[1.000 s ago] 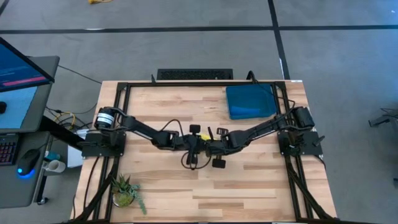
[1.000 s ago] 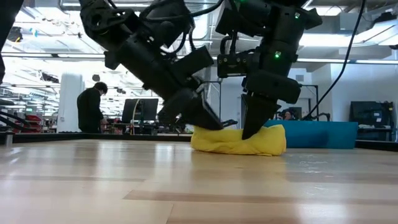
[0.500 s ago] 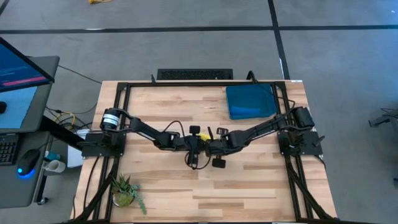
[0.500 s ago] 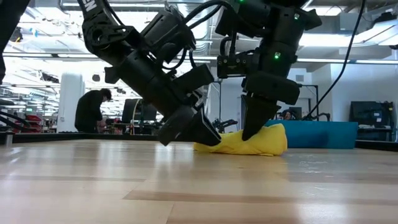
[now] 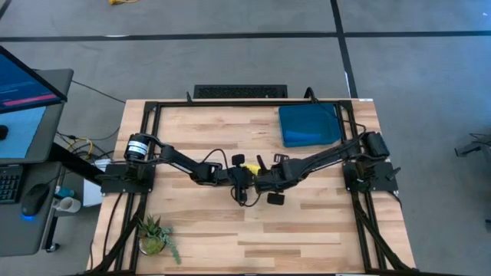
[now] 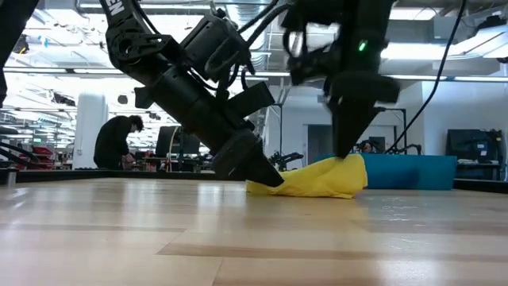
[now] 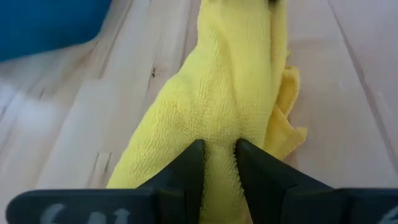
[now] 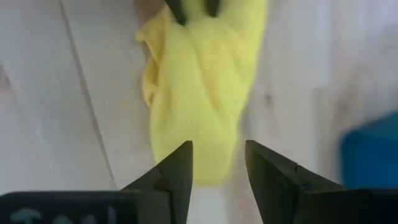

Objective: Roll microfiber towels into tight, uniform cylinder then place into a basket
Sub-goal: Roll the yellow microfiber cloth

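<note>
lifted right hand (image 8: pixel 217 163) off yellow towel (image 6: pixel 313 181), arms hiding it overhead.

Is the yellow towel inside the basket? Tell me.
No, the yellow towel lies on the table, pinched by the left gripper.

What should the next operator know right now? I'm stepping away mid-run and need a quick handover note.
Left gripper: shut on one end of the yellow towel, low at mid-table.
Right gripper: fingers open, nothing held, above the towel's other end.
Yellow towel: bunched into a loose, uneven roll on the table, not a tight cylinder.
Basket: at the far right of the table; its contents can't be made out.
Done: rough gathering only.
Left: tighten the roll, then carry it to the basket. No second towel is clearly visible.
</note>
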{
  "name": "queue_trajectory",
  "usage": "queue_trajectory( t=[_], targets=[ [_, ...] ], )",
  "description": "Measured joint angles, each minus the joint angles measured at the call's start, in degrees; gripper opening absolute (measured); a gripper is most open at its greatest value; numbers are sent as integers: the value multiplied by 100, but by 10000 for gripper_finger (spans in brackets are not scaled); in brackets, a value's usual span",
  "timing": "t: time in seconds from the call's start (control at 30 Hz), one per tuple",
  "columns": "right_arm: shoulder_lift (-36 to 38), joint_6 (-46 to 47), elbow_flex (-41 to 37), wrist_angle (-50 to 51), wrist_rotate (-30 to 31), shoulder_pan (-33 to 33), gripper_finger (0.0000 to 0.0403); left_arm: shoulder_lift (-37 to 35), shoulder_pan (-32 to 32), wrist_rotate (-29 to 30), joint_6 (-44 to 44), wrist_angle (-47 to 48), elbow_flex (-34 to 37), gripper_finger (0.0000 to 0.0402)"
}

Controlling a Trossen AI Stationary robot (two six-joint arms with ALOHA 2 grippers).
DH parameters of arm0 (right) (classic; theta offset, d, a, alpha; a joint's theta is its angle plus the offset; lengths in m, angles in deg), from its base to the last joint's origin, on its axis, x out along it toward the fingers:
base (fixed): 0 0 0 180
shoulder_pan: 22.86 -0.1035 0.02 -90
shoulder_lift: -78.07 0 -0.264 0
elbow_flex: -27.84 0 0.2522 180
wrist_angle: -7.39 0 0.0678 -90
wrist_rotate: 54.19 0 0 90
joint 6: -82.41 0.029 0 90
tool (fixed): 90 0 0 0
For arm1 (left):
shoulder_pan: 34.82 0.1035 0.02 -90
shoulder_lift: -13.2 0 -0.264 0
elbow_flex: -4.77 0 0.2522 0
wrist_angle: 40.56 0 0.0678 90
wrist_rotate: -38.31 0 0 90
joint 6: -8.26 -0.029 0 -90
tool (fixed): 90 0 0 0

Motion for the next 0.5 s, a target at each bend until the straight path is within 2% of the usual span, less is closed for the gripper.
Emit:
queue_trajectory(
  t=[0.17, 0.3, 0.4, 0.5],
  targets=[
    [381, 204, 12, 616, 880, -293, 158, 7, 2, 4, 837, -2, 5, 91],
    [876, 763, -378, 556, 1761, -634, 141, 7, 2, 5, 1141, -7, 7, 91],
    [1171, 1205, -879, -65, 2376, -823, 127, 7, 2, 4, 1151, -7, 9, 91],
    [1260, 1348, -1432, -918, 2428, -809, 115, 7, 2, 4, 1153, -7, 9, 91]
  ],
)
